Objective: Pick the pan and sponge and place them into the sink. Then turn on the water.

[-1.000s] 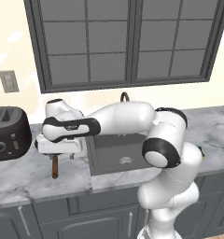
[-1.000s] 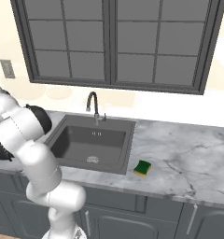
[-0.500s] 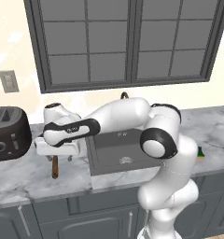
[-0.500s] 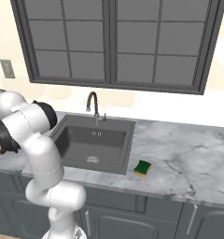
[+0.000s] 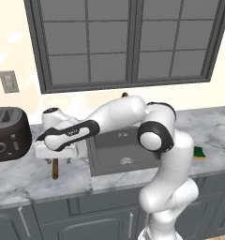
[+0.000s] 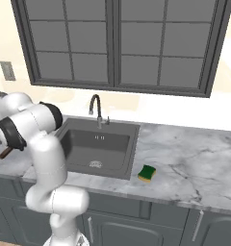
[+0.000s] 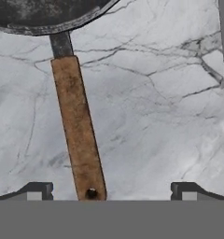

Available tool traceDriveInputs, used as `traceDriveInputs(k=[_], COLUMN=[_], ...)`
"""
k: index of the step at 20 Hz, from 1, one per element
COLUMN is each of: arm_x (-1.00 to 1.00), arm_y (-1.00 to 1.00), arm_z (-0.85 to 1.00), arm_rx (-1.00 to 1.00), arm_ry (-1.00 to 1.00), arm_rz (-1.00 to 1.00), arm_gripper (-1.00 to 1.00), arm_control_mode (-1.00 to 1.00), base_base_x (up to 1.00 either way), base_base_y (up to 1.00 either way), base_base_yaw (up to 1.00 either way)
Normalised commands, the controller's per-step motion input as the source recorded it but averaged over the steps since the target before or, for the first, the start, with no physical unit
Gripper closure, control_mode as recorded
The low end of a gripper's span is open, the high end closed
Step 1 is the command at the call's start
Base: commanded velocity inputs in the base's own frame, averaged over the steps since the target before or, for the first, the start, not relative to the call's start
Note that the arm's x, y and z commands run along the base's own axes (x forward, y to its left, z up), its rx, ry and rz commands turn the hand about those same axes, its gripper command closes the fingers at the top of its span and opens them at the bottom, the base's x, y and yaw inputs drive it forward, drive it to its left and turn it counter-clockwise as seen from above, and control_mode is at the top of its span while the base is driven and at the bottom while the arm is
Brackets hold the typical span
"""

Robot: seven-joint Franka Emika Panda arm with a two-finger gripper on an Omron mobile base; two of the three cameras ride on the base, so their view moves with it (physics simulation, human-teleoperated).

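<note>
- Pan (image 7: pixel 48 14) sits on counter (image 7: pixel 156 116) left of sink (image 5: pixel 121 152), not lifted; wooden handle (image 7: pixel 79 128) runs toward the camera in hand view, between the finger tips but nearer the left one.
- Gripper (image 7: pixel 112 191) is spread wide, nothing pinched; it hovers over the handle's end, tips well apart either side. In left base view the hand hangs over the handle (image 5: pixel 55 168), just left of the basin.
- Sponge (image 6: pixel 147 173) lies on counter, just beside sink's right front corner, untouched.
- Sink basin looks bare: drain visible, no pan, no sponge inside.
- Faucet (image 6: pixel 95 110) at rear shows no blue stream, so water is off.
- Judgement: early stage, nothing done yet. Left to do: grip handle, move pan to sink, fetch sponge, drop it in, turn on faucet.
</note>
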Motion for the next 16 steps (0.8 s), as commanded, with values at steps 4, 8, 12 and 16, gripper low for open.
traceDriveInputs(k=[4, 8, 12, 16], arm_x=[0.15, 0.13, 0.16, 0.14], arm_y=[0.05, 0.07, 0.13, 0.17], arm_z=[-0.2, -0.18, -0.17, -0.17], arm_rx=[0.0, 0.01, 0.01, 0.0], arm_ry=[0.0, 0.0, 0.0, 0.0], arm_rz=[0.04, 0.03, 0.02, 0.01], arm_gripper=[-1.0, -1.0, -1.0, -1.0], arm_control_mode=[-1.0, -1.0, -1.0, -1.0], base_base_x=[0.0, 0.0, 0.0, 0.0], base_base_y=[0.0, 0.0, 0.0, 0.0], base_base_yaw=[0.0, 0.0, 0.0, 0.0])
